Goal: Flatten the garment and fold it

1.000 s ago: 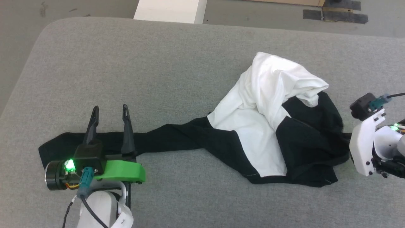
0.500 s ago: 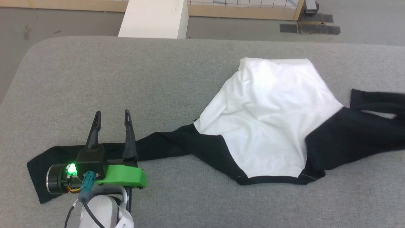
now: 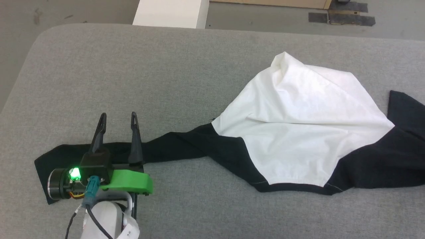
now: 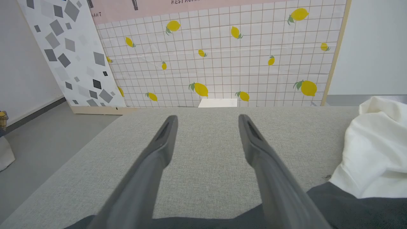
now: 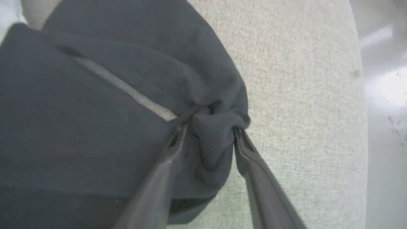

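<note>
The garment point(image 3: 298, 126) lies spread on the grey padded table point(image 3: 166, 66). Its white body is well to the right of the left gripper point(image 3: 117, 116), whose jaws stand wide apart and empty, with one black sleeve point(image 3: 172, 146) passing beneath their base. The right gripper point(image 5: 208, 127) has its jaws parted, with bunched black cloth between the tips.

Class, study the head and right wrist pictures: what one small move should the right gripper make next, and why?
Probably lift the right gripper straight up, clear of the cloth. Its jaws stand parted around a bunched black sleeve end, and the soft white shirt with long black sleeves lies stretched across the grey padded table; a sideways pull might rumple it.
</note>
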You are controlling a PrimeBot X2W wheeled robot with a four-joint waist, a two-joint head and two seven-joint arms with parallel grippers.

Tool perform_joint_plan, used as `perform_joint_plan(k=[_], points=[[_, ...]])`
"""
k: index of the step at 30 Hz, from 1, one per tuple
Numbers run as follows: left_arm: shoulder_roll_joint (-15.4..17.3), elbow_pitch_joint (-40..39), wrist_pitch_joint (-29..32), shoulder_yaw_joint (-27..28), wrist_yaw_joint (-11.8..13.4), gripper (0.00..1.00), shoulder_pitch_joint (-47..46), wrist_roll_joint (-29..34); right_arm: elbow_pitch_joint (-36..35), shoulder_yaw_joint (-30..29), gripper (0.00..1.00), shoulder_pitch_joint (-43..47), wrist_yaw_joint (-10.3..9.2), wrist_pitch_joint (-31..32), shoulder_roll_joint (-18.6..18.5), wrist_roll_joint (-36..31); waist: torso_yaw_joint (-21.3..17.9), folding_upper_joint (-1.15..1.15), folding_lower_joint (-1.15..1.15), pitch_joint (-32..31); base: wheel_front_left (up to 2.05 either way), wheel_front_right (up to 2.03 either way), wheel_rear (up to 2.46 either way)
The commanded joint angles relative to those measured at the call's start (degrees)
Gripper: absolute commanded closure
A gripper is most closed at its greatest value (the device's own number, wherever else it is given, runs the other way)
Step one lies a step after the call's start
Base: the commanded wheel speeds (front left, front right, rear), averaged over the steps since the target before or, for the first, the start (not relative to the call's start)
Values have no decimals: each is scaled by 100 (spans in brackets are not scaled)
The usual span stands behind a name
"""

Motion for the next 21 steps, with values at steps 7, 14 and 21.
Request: perform_joint_plan(k=[7, 14, 21], points=[[293, 55, -21, 107, -156, 0, 75, 45, 207, 17, 0, -860, -8, -1155, 383, -896, -548, 0, 0, -645, 0, 0, 0], [635, 469, -21, 30, -640, 0, -390, -53, -666, -1284, 0, -1283, -8, -1302, 635, -1987, -743, 0, 0, -776, 0, 0, 0], [958, 903, 516, -384, -1137, 0, -1144, -268, -2352, -3914, 0, 228, -8, -1304, 1216, -3719, -820, 0, 0, -788, 0, 0, 0]])
